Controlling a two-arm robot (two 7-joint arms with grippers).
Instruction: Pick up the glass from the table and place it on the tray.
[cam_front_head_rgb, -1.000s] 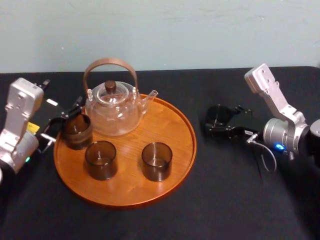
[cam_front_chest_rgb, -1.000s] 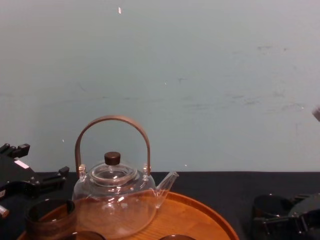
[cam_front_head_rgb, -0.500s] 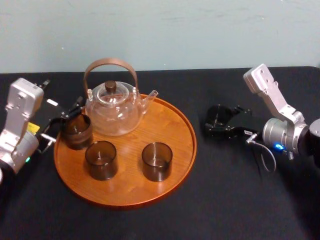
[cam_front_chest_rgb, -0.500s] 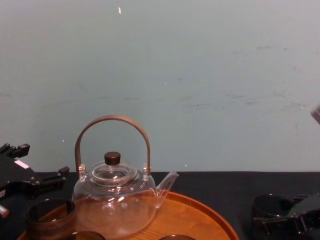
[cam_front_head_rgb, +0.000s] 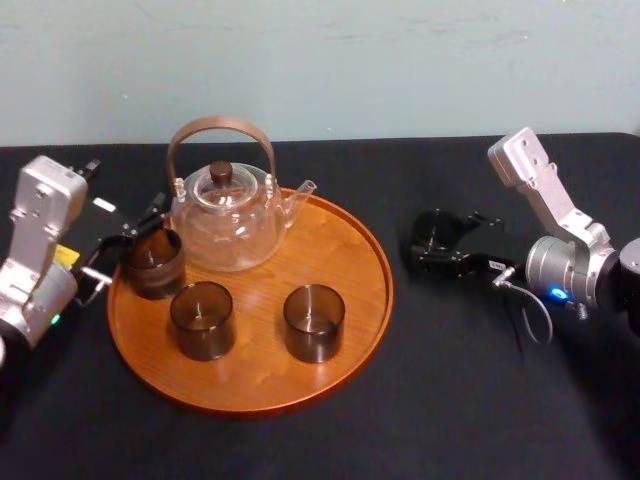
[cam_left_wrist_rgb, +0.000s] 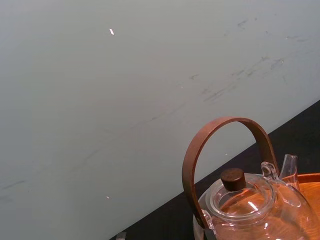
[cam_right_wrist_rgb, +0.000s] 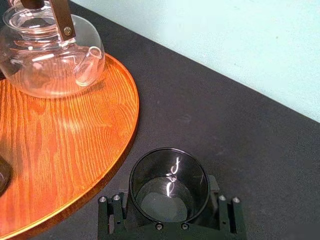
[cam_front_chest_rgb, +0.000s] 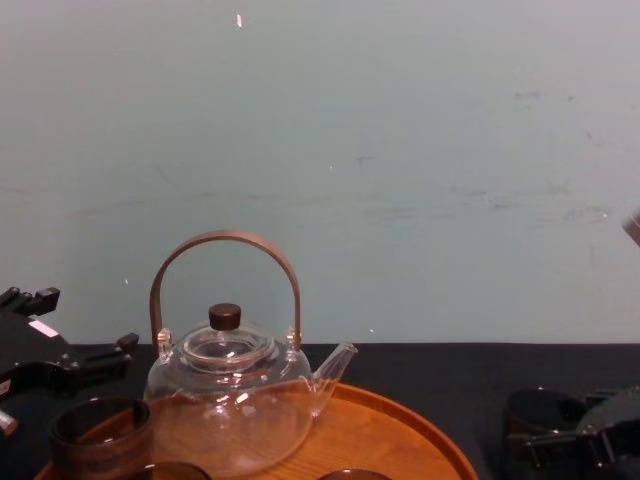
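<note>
1. The short, dark smoky-glass tumbler (cam_right_wrist_rgb: 169, 182) stands upright on the black cloth-covered table (cam_front_head_rgb: 450, 400), just off the right edge of the large round orange-brown wooden tray (cam_front_head_rgb: 340, 300) and not touching it.
2. The right gripper (cam_front_head_rgb: 432, 245) brackets this tumbler low on its wall from the right. That probably suits a sideways grasp that leaves the open mouth clear. I cannot tell whether it is squeezing yet or only set around the glass.
3. The clear glass teapot with the brown arched handle (cam_front_head_rgb: 225, 215) takes the tray's far left. Three matching dark tumblers (cam_front_head_rgb: 201, 318) stand in front of it, so the bare wood on the tray's right looks like the natural landing spot.
4. The left gripper (cam_front_head_rgb: 125, 250) sits at the tray's left edge beside one of those tumblers. It is open and holds nothing.
5. The tumbler is cylindrical, thin-rimmed and empty, with a bright glint on its inner base. It looks smooth and likely slippery.
</note>
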